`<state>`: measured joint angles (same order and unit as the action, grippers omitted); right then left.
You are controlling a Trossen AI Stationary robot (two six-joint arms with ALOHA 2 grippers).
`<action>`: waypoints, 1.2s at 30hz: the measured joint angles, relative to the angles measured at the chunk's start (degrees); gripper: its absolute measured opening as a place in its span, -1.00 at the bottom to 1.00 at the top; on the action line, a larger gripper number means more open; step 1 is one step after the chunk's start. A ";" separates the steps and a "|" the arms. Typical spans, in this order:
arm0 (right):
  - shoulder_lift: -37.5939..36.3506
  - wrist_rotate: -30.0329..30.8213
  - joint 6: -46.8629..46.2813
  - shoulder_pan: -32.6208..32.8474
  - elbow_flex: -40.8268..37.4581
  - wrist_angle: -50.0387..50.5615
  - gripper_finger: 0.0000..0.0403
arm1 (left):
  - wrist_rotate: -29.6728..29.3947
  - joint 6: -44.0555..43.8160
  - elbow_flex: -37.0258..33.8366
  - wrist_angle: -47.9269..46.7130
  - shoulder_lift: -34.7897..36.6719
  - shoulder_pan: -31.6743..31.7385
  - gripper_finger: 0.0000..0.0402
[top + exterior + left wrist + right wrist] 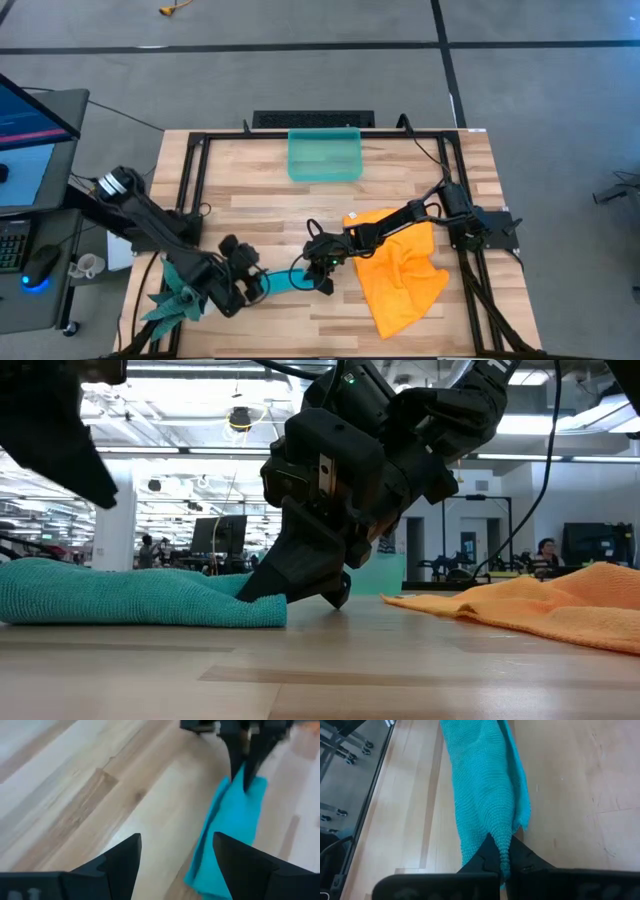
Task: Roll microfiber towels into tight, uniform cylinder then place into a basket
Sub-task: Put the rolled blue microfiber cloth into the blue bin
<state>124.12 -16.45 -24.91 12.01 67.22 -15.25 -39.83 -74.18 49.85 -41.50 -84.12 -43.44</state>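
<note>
High view: the right gripper [322,268] sits over the near-middle of the table [250,215], fingers pinched shut on one end of the teal towel [285,281]. The left gripper [250,283] is just off the towel's other end, jaws spread wide, holding nothing.

Step looks like mid-roll on the teal towel: already bunched into a long narrow strip, not yet a tight cylinder. Right wrist view shows the knit cloth [487,785] running straight ahead from the closed fingertips, loosely folded with a flap hanging off one side, so the roll is uneven. Low view: towel [140,598] lies flat and low on the wood, the right gripper [335,592] tip down against its end.

Next move probably needs the left gripper to close on the free end ahead of it, seen in the left wrist view [230,827], so both ends are held and the strip can be tightened.

Orange towel [400,270] lies crumpled and unrolled behind the right gripper, under its arm. Basket [325,155] is well apart, far side of the table; contents cannot be told.
</note>
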 joint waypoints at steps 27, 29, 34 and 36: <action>0.02 0.07 0.91 0.41 -0.09 0.02 -0.91 | 33.02 12.24 -15.45 30.01 2.88 16.92 0.19; 0.02 0.04 0.92 0.42 -0.09 0.05 -0.92 | 33.84 12.43 -15.45 30.65 1.40 17.17 0.19; 0.02 0.02 0.96 0.44 -0.07 0.13 -0.93 | 38.26 13.14 -15.44 35.75 -1.44 17.14 0.19; 0.02 0.02 0.96 0.44 -0.05 0.24 -0.91 | 39.95 13.20 -15.41 37.39 -2.39 17.13 0.19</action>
<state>124.14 -16.43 -23.94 12.45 67.18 -15.01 0.12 -60.97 34.43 -4.11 -86.51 -26.30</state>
